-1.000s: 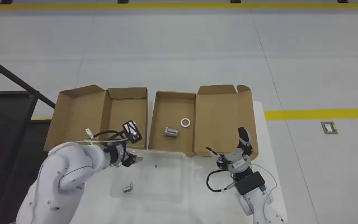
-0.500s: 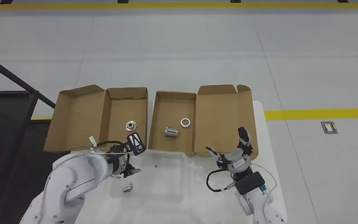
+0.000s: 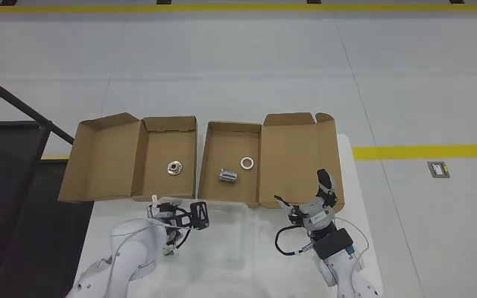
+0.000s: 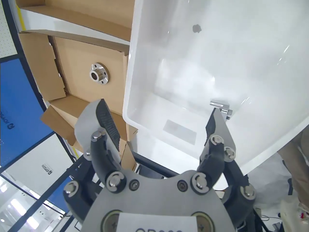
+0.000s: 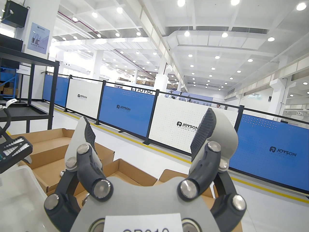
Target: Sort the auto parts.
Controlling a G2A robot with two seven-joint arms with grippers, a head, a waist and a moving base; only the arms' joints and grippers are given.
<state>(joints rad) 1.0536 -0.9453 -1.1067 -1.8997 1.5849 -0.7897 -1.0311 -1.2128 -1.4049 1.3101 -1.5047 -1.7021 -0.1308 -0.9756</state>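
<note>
The left gripper (image 4: 158, 108) hung spread, empty, over the bin (image 4: 193, 73) — a metal part (image 4: 221, 107) lay inside, near one finger; the right gripper (image 5: 147, 115) gaped empty too.

- Pale grey floor (image 3: 238, 67) is stretching away beyond the white table (image 3: 262, 242).
- Yellow lines (image 3: 414, 152) are running across it, one at the far edge, one at the right.
- Blue and white fence panels (image 5: 125, 112) are lining the hall on black posts.
- Round ceiling lights (image 5: 181, 1) are shining among white beams.
- A black rack (image 5: 26, 112) is standing beside a white column (image 5: 54, 1).
</note>
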